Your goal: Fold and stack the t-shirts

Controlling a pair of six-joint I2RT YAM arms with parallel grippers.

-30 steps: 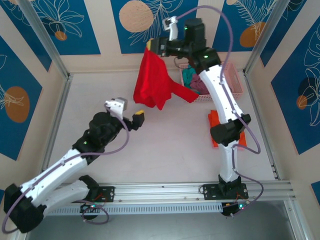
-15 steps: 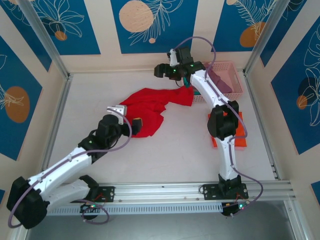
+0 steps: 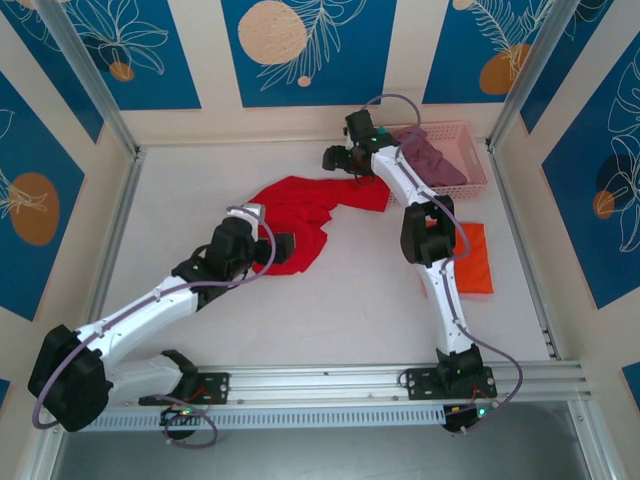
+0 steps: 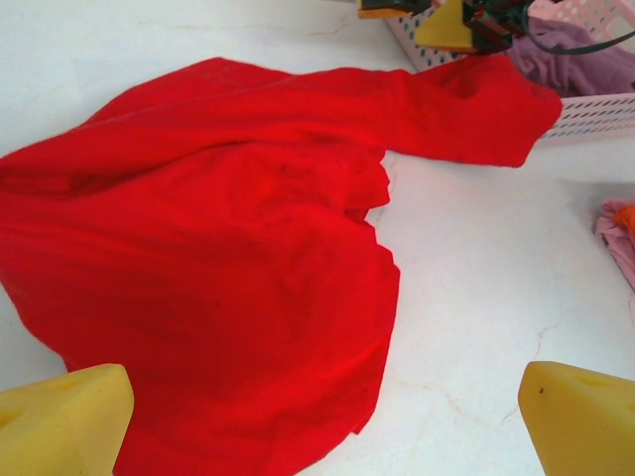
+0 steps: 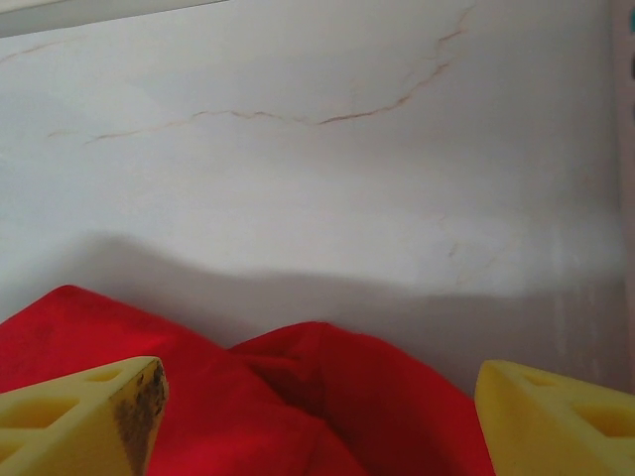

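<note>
**Clearly soft goods: both jaws wide, nothing held**

Our right gripper (image 5: 317,416) stands wide open. Its yellow fingertips straddle a raised fold of the bright red cloth t-shirt (image 3: 295,215) without pinching it. It hovers just beside the pink plastic lattice basket (image 3: 478,165), at the corner facing the open table. Our left gripper (image 4: 322,426) is just as wide and empty, well above the end of the shirt farthest from the basket.

The red shirt lies rumpled on the white table (image 3: 200,190), and one corner reaches the basket's wall. A mauve-purple cloth tee (image 3: 430,160) sits inside the basket. A folded orange cloth tee (image 3: 475,260) lies well clear of the basket, toward the arm bases.

We judge the red shirt light and limp, with no stiffness of its own. It will likely sag, bunch and drag along the table rather than keep any shape. It is not fragile, so a firm pinch should do no harm. We would take it by two corners of one edge, one gripper to each. The fingertips should go right down to the table, so they catch a single layer rather than a wad.
</note>
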